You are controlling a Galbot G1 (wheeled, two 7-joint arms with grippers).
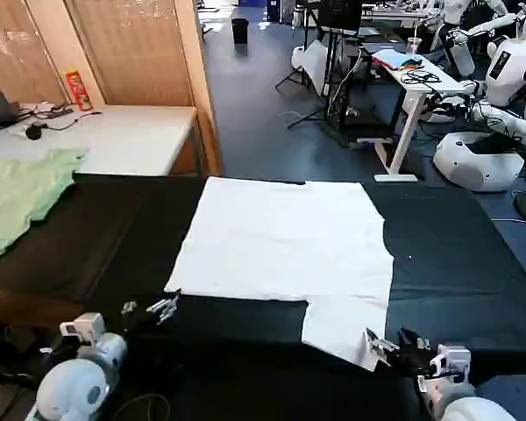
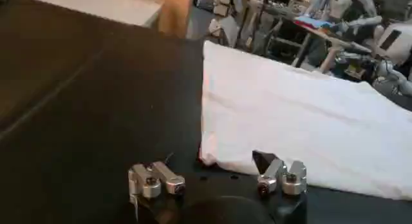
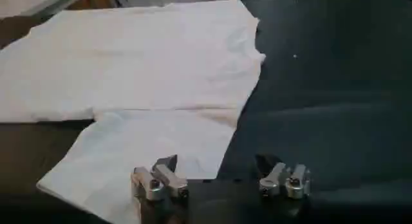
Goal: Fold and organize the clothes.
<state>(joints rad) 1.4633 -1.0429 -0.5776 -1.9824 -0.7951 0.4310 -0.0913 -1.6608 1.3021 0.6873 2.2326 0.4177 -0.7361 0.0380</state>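
Green garment [image 1: 22, 195]: lies on the far left edge of the black table [image 1: 114, 246], partly over its side, well apart from the T-shirt.
Left gripper [image 1: 149, 309]: low over the near left part of the table, fingers spread apart and holding nothing; in its wrist view [image 2: 219, 179] it sits just short of the T-shirt's near left corner.
T-shirt [image 1: 285, 241]: white, spread flat at the middle of the table with its plain side up; one sleeve [image 1: 344, 329] sticks out toward the robot on the near right.
Right gripper [image 1: 387, 344]: at the near edge of that sleeve, fingers parted and gripping nothing; in its wrist view [image 3: 220, 180] one finger [image 3: 161, 179] is over the cloth and the other over bare table.
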